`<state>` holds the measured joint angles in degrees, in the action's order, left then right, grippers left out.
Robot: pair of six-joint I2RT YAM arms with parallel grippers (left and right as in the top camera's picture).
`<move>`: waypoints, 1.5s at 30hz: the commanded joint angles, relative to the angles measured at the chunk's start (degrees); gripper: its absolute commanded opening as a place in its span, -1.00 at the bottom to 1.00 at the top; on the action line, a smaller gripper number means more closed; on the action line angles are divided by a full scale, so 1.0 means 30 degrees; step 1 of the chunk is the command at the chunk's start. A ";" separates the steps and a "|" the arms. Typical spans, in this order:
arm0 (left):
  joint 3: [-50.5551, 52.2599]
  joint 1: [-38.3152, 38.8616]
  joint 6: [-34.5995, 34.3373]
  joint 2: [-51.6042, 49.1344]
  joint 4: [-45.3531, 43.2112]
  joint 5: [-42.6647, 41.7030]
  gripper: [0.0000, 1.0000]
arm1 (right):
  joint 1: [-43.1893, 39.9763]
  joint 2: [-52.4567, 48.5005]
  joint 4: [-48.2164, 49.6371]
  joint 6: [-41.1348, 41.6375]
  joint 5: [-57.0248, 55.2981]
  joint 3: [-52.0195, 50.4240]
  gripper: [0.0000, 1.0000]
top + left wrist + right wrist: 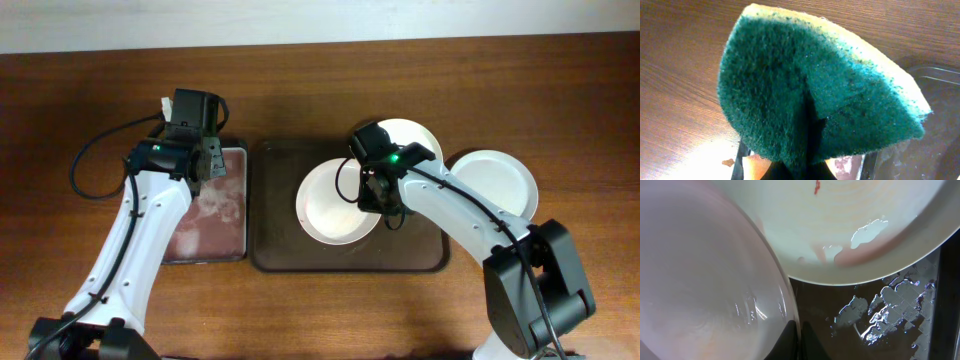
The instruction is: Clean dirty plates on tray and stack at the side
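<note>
far left: found the left gripper [205,160] with jaws clamped on a folded green-and-yellow sponge [815,95], hovering over the top end of the narrow black tray [246,215], pale foam inside.
next right: logged the tray [275,225], dark brown, wet and foamy in the right wrist view, long axis running left to right across the table [560,90].
centre: saw the near plate [335,205] over the tray, open face up, overlapping the back plate [412,135]. round, so no long axis to note. cannot tell if lifted or resting. found the right gripper [385,198] with jaws pinched on its right rim. noted a red smear on the back plate.
far right: logged a third plate [495,180] off the tray on the table, face up.
judged step: presenting the near plate for scrubbing. to do well: grip the rim firmly, hold the face level, wipe the sponge flat across the whole inside, avoid knocking the back plate.
</note>
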<state>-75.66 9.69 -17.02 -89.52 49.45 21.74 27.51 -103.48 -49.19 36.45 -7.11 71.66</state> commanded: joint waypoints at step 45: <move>0.3708 0.0000 0.0255 0.0452 -0.0758 -0.6331 -1.00 | -0.0051 -0.1013 0.3330 0.0226 0.3745 -0.2834 -0.92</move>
<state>-64.71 9.69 -17.10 -89.36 47.44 1.93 27.51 -105.60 -38.92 37.28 4.01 64.16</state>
